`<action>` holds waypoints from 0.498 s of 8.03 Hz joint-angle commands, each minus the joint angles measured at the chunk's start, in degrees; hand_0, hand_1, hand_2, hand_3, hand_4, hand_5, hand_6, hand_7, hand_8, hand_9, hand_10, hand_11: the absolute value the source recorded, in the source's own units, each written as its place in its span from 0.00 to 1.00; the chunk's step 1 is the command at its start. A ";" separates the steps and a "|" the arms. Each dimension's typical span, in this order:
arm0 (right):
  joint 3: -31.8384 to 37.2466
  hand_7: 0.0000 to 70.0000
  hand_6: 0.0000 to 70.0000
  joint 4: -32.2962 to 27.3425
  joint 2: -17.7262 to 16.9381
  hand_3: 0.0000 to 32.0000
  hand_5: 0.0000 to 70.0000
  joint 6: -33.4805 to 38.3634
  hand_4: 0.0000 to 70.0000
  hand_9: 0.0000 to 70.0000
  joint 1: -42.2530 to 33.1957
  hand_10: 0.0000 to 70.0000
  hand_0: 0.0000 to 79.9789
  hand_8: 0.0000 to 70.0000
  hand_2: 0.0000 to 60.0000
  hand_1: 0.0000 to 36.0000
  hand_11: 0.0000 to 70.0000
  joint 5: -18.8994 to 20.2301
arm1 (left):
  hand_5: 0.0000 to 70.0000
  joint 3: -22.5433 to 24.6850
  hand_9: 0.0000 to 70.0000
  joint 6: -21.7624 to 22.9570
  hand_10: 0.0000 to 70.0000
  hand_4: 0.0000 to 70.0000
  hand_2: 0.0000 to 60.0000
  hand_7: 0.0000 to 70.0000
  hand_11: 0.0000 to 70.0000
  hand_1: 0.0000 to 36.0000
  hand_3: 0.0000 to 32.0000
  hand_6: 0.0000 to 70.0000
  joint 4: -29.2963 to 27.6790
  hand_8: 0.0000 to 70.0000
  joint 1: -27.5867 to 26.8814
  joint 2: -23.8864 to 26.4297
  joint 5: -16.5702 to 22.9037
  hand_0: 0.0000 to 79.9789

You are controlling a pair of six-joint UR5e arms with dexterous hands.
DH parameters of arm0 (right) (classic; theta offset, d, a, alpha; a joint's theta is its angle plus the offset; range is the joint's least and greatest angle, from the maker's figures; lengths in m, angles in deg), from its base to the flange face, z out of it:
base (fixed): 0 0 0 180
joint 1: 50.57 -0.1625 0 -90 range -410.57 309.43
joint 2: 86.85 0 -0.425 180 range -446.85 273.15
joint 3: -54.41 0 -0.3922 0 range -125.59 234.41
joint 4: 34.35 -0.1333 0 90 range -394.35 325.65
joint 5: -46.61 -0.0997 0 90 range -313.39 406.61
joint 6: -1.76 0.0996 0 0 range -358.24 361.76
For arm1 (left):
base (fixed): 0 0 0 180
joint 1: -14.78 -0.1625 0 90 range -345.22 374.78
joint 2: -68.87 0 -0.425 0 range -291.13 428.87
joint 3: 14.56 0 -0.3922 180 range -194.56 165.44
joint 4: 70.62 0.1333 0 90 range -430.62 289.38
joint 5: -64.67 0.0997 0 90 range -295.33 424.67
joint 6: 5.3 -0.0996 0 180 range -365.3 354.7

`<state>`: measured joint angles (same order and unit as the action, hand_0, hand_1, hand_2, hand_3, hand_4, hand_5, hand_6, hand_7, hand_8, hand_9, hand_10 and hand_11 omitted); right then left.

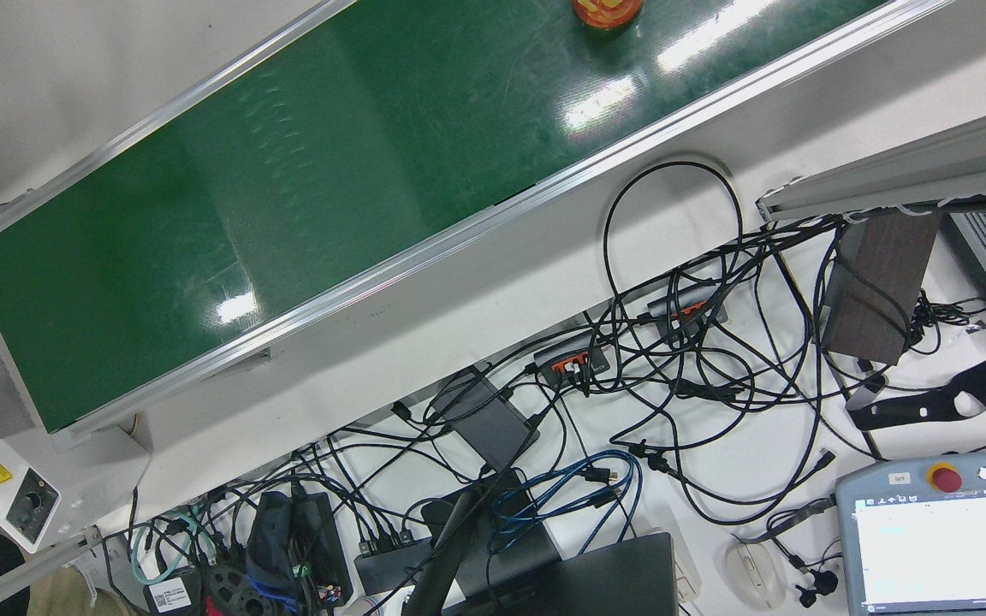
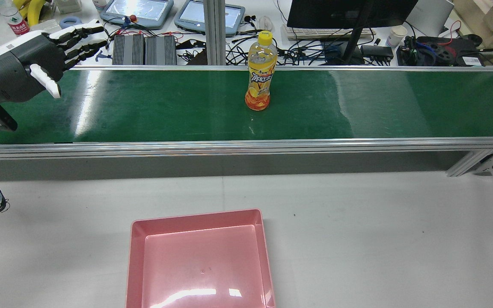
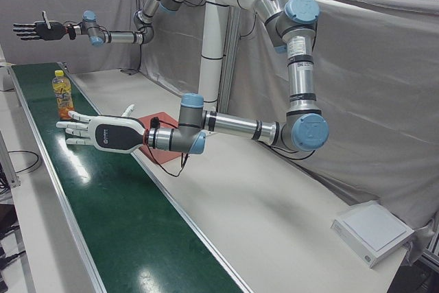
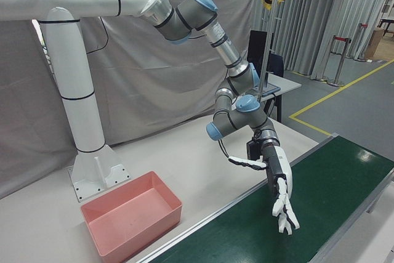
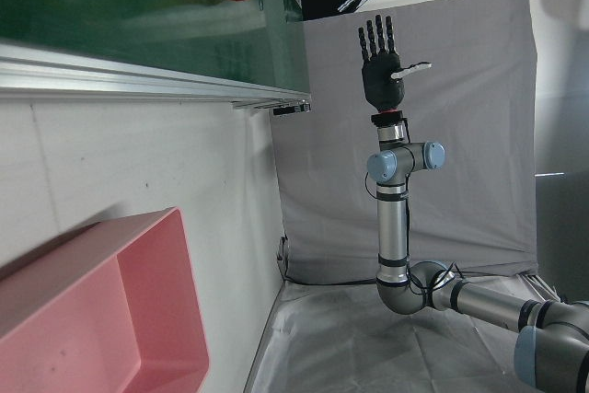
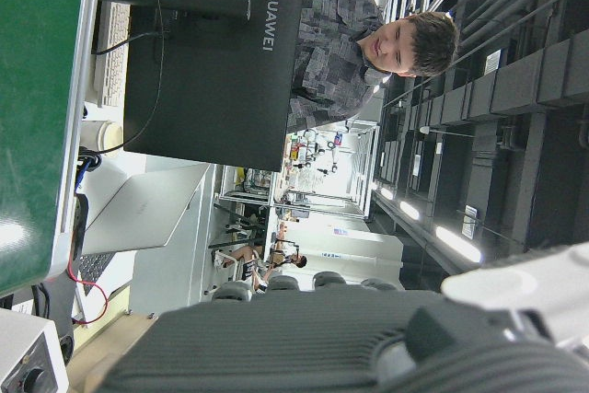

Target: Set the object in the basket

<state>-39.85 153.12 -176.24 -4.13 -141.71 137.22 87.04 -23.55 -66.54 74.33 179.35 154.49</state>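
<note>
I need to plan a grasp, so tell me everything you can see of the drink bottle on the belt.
The bottle looks like clear plastic, with a yellow screw cap, a yellow label with dark lettering and orange drink showing near the base. It stands upright and capped near the middle of the green conveyor belt. Nothing else touches it; the open left hand is well off to the side.

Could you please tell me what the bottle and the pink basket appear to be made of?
The bottle looks like clear, glossy plastic: the orange drink shows through, with a printed label and yellow cap. The basket seems to be smooth moulded plastic, slightly shiny, judging by the light glare on its floor.
</note>
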 commanded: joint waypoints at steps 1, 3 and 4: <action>0.04 0.00 0.00 0.00 0.00 0.00 0.00 0.00 0.00 0.00 0.00 0.00 0.00 0.00 0.00 0.00 0.00 0.00 | 0.24 0.00 0.18 -0.12 0.04 0.17 0.00 0.01 0.07 0.05 0.06 0.00 0.05 0.13 -0.14 0.00 0.00 0.73; -0.05 0.00 0.00 0.00 0.00 0.00 0.00 0.00 0.00 0.00 0.00 0.00 0.00 0.00 0.00 0.00 0.00 0.00 | 0.24 0.00 0.18 -0.12 0.03 0.17 0.00 0.01 0.06 0.05 0.07 0.00 -0.04 0.13 -0.05 0.00 0.00 0.73; 0.04 0.00 0.00 0.00 0.00 0.00 0.00 0.00 0.00 0.00 0.00 0.00 0.00 0.00 0.00 0.00 0.00 0.00 | 0.24 0.00 0.18 -0.12 0.03 0.17 0.00 0.01 0.07 0.05 0.08 0.00 -0.04 0.13 -0.05 0.00 0.00 0.73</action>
<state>-39.86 153.12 -176.24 -4.14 -141.71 137.22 87.04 -23.66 -66.56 74.26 179.32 154.49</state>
